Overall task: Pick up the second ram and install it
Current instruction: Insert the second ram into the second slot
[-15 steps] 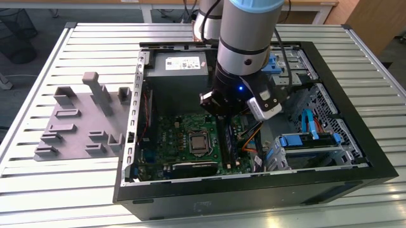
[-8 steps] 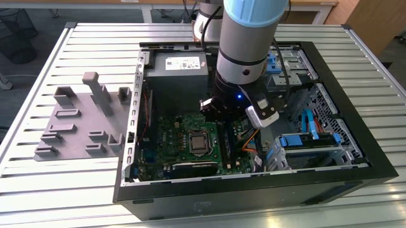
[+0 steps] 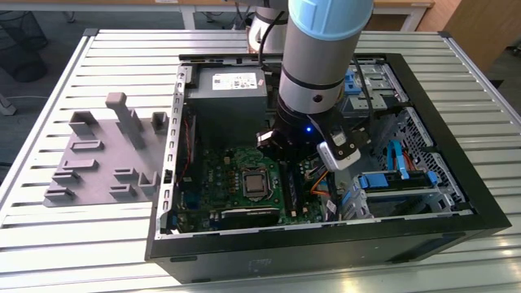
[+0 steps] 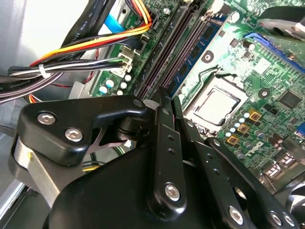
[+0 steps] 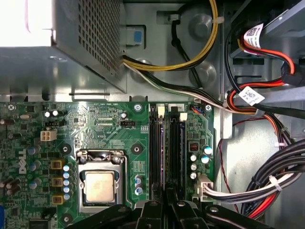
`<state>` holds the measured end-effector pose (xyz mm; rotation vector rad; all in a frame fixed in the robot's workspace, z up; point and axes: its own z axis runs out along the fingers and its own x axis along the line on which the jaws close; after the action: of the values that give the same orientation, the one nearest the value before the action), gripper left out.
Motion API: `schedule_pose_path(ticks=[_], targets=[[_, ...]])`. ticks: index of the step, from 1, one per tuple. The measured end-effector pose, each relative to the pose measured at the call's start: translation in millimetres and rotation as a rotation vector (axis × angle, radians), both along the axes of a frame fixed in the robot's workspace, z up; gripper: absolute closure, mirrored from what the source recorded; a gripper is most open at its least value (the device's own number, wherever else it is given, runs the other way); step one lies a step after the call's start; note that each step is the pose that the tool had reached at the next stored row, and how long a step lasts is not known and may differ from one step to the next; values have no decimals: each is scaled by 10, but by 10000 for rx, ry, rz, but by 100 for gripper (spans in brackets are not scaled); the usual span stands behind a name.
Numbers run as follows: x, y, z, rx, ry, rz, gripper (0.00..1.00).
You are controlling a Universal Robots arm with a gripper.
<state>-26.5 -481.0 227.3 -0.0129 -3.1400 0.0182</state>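
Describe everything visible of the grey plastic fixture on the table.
The matte grey plastic fixture is a flat plate carrying raised blocks and slotted holders, the tallest an upright post. It lies flat on the slatted metal table, close at the exterior view's left of the open black computer case; contact between them is unclear.

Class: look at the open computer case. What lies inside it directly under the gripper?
Under the gripper lie the motherboard's long black memory slots, with the processor socket beside them. In the exterior view the slots' far ends are covered by the gripper, so whether the ram is seated cannot be told.
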Motion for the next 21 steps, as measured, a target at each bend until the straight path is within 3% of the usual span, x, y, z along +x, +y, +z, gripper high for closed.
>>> schedule_pose_path(ticks=[8, 11, 21], targets=[[0, 0, 2, 19, 1, 0, 86], [0, 0, 1, 127, -1, 0, 86], [0, -4, -13, 138, -1, 0, 86]])
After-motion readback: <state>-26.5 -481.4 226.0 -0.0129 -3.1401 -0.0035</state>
